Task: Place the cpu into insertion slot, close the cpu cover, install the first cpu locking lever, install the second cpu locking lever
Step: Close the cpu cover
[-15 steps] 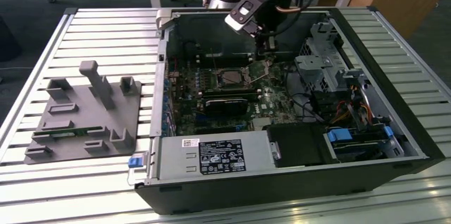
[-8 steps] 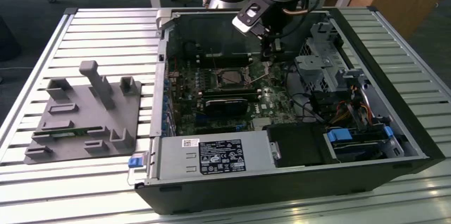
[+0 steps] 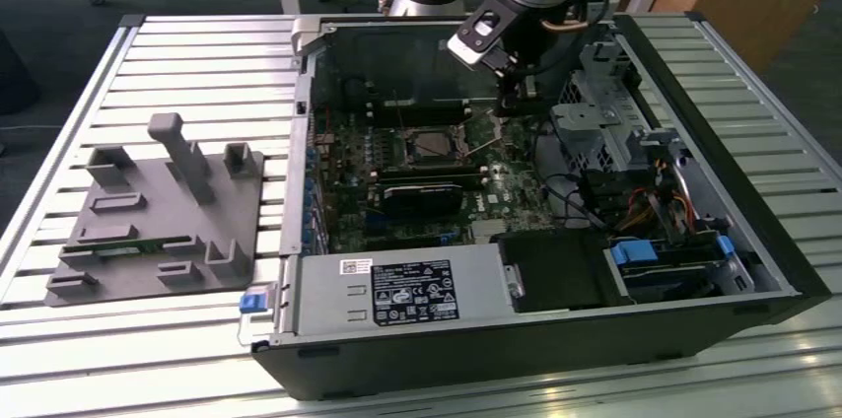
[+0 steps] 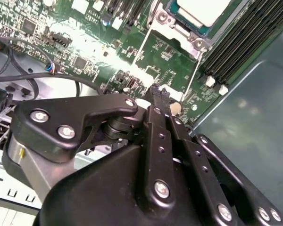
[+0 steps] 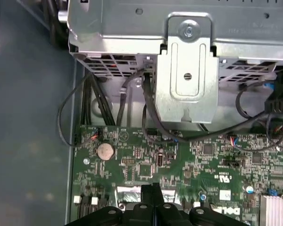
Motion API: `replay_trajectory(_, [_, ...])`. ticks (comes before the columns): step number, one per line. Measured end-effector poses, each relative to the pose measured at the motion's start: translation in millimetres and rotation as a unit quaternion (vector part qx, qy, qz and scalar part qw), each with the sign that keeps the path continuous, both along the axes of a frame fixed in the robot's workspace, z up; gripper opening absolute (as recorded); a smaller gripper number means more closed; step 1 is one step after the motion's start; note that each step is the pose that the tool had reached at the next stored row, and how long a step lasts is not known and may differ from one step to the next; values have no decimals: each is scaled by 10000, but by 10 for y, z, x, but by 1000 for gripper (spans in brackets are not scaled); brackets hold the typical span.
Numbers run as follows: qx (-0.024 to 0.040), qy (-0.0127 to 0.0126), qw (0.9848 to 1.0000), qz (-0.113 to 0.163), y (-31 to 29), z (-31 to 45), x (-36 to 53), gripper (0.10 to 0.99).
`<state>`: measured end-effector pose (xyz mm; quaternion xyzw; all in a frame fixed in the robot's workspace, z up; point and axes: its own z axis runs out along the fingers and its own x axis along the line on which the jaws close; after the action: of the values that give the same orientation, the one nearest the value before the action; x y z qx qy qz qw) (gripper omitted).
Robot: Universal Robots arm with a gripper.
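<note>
In the open computer case, the insertion slot (image 3: 428, 147) sits mid-motherboard, a square socket with a silvery rim. The second wrist view shows the pale cpu (image 4: 203, 9) lying inside it, with the silvery cpu cover (image 4: 163, 17) framing it. A thin locking lever rod (image 4: 191, 77) runs from the socket corner toward my fingertips. My gripper (image 3: 512, 112) hangs low over the board, just to the exterior view's right of the socket. In both wrist views its black fingers are pressed together, gripper (image 4: 159, 92) and gripper (image 5: 152, 187), with nothing seen between them.
A black block (image 3: 421, 196) lies in front of the socket, and memory slots (image 4: 245, 37) run beside it. The metal drive cage (image 5: 188, 61) and loose cables (image 5: 146, 108) stand close to my gripper. A grey fixture plate (image 3: 158, 211) sits outside the case at the exterior view's left.
</note>
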<state>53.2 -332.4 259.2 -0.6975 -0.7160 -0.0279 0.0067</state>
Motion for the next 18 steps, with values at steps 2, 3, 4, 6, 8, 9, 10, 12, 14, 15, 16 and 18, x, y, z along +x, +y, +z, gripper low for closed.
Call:
replay_trajectory(2, [-4,3,10000,0,2,-17,18,106])
replay_trajectory(3, [-5,5,10000,0,3,-25,25,106])
replay_trajectory(4, [-6,7,10000,0,5,-32,34,106])
replay_trajectory(6, [-7,9,10000,1,6,-37,56,106])
replay_trajectory(8, [-6,9,10000,0,6,-43,80,106])
replay_trajectory(9, [-7,9,10000,0,7,-46,89,106])
replay_trajectory(10, [-7,10,10000,0,8,-50,99,106])
replay_trajectory(12, [-8,13,10000,0,10,-58,119,106])
replay_trajectory(14, [-18,19,10000,0,19,-81,167,106])
replay_trajectory(15, [-31,21,10000,0,23,-87,174,106])
replay_trajectory(16, [-48,22,10000,0,29,-96,178,106])
replay_trajectory(18, [-75,23,10000,-1,41,-116,183,106])
